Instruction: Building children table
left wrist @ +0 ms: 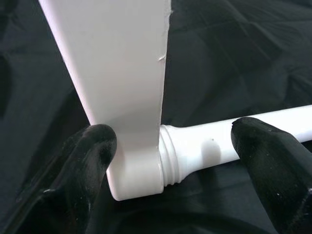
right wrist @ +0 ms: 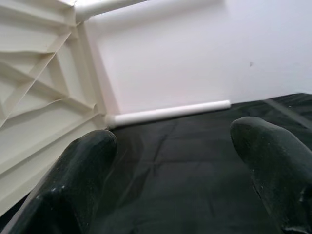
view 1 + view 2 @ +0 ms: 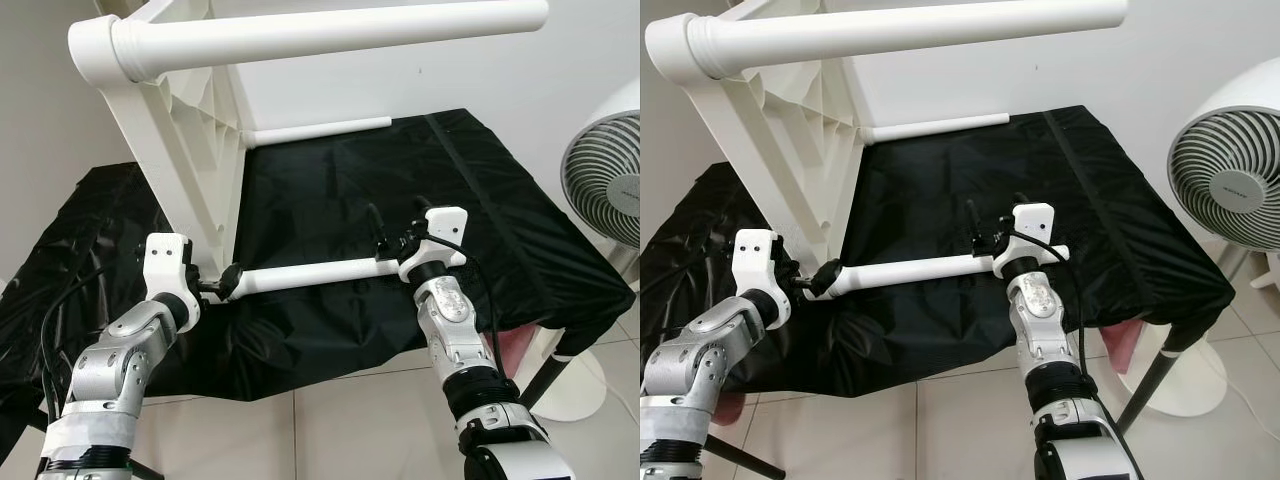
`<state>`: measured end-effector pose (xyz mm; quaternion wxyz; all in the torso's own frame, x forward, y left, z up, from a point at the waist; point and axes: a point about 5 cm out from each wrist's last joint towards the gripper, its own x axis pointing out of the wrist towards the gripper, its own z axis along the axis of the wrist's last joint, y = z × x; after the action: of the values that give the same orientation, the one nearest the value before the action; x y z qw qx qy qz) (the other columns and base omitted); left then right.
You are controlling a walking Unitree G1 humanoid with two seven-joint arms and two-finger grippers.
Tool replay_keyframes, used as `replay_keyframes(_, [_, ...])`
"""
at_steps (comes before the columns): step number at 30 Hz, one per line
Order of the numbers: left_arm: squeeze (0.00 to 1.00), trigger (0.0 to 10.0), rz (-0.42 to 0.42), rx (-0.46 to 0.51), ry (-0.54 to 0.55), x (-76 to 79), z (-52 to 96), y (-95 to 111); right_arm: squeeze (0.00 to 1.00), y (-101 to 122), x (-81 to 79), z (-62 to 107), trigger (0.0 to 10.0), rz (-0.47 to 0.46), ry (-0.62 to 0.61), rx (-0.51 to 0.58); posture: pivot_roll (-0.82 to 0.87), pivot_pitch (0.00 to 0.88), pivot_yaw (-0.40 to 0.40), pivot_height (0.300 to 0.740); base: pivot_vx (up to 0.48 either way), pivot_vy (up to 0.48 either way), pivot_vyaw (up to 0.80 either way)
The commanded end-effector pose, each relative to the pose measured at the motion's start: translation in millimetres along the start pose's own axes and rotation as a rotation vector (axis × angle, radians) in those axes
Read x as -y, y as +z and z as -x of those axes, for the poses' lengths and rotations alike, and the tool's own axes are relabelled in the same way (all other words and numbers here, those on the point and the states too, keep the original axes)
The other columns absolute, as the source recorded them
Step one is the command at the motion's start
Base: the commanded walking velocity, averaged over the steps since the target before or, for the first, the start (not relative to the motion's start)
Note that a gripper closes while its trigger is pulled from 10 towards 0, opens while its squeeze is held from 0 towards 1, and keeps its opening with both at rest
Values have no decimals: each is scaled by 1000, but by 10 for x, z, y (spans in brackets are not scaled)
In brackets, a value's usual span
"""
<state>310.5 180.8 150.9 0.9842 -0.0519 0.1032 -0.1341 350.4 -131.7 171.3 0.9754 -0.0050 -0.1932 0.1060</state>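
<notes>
Left end effector (image 3: 222,283) stood apart around the leg (image 3: 310,274) joint at nine o'clock; right end effector (image 3: 400,232) apart too; best turned squarely.

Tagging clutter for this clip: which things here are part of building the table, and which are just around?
Part of the job:
- white tabletop, standing on its edge
- near leg, at the tabletop's lower corner socket
- far leg and top leg, already fitted
- left gripper at the near leg's joint
- right gripper at that leg's free end

Just around:
- black sheet
- white fan
</notes>
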Motion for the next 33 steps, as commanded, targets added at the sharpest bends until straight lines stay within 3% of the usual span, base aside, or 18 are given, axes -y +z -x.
replay_keyframes(1, [0,10000,-39,16,-111,31,39,38,0,-22,-53,19,10000,-4,10,0,70,0,236,740,0,0,0])
replay_keyframes(4, [0,10000,-9,-1,-137,94,105,-79,0,-31,-55,73,10000,13,20,2,81,0,207,740,0,0,0])
replay_keyframes(10, [0,10000,21,76,-94,101,162,-96,0,-77,-45,160,10000,3,11,-20,99,0,135,740,0,0,0])
replay_keyframes(11, [0,10000,32,110,-87,121,193,-96,0,-93,-47,200,10000,5,11,-26,100,0,87,740,0,0,0])
replay_keyframes(13, [0,10000,32,110,-87,121,193,-96,0,-93,-47,200,10000,5,11,-26,100,0,87,740,0,0,0])
replay_keyframes(17, [0,10000,-17,224,-60,207,313,-123,0,-103,-21,315,10000,26,-10,-31,102,0,26,740,0,0,0])
replay_keyframes(20, [0,10000,-17,240,-56,224,334,-130,0,-102,-9,333,10000,27,-17,-31,102,0,26,740,0,0,0])
replay_keyframes(24, [0,10000,-101,285,62,215,363,-179,0,-110,48,465,10000,44,-56,-48,84,0,-5,740,0,0,0])
replay_keyframes(26, [0,10000,-59,287,86,205,344,-238,0,-153,42,554,10000,43,-61,-74,73,0,-1,740,0,0,0])
replay_keyframes(33, [0,10000,-97,288,138,257,279,-291,0,-224,20,720,10000,63,-87,-117,53,0,13,740,0,0,0])
